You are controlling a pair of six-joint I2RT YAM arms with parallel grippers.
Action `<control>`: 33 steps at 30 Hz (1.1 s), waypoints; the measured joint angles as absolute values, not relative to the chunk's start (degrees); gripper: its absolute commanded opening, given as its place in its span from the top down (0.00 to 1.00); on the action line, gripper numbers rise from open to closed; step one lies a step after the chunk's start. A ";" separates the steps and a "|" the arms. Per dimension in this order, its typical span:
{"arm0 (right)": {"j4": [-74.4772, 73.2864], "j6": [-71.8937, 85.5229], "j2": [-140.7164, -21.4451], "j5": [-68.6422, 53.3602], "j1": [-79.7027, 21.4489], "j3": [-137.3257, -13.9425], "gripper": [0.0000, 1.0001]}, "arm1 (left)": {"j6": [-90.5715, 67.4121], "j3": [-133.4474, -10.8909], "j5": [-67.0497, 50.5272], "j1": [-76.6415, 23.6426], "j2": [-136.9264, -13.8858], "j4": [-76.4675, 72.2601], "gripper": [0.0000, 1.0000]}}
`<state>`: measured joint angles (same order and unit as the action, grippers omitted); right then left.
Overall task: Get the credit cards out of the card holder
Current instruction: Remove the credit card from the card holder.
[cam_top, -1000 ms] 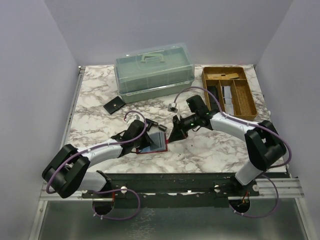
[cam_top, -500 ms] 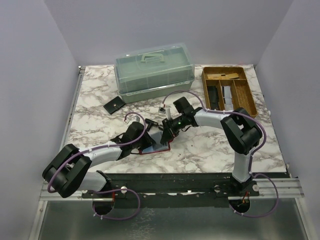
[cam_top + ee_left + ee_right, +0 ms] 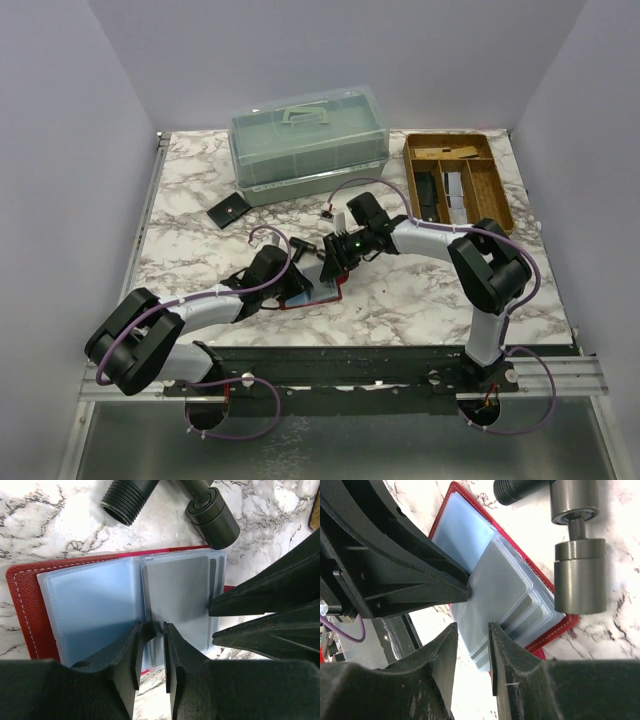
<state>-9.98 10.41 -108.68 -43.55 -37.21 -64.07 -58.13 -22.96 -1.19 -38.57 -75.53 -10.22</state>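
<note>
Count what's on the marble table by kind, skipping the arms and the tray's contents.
Holders: 2, red card holder, black wallet
Lidded plastic box: 1
Wooden tray: 1
Dark metal pieces: 1, T-shaped fitting with a threaded tube and a jointed end
Total: 5

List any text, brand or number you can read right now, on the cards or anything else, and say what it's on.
No readable text in any view.
Grey card in the red card holder: the face that shows is blank.
Clear lidded box: no label visible.
Contents of the wooden tray: too small to read.
Flat black item: too small to tell.
</note>
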 measured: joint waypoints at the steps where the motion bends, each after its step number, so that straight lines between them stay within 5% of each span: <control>1: -9.89 10.46 -108.20 -42.78 -37.21 -63.75 0.62 | -58.15 -22.85 -1.21 -38.57 -75.46 -10.33 0.71; 17: -8.67 12.51 -107.37 -42.19 -37.04 -62.19 0.57 | -59.37 -21.69 -1.48 -38.17 -75.29 -11.79 0.77; 33: -3.46 25.96 -108.25 -45.71 -36.80 -61.01 0.40 | -61.17 -18.87 -1.63 -38.09 -73.34 -13.96 0.77</control>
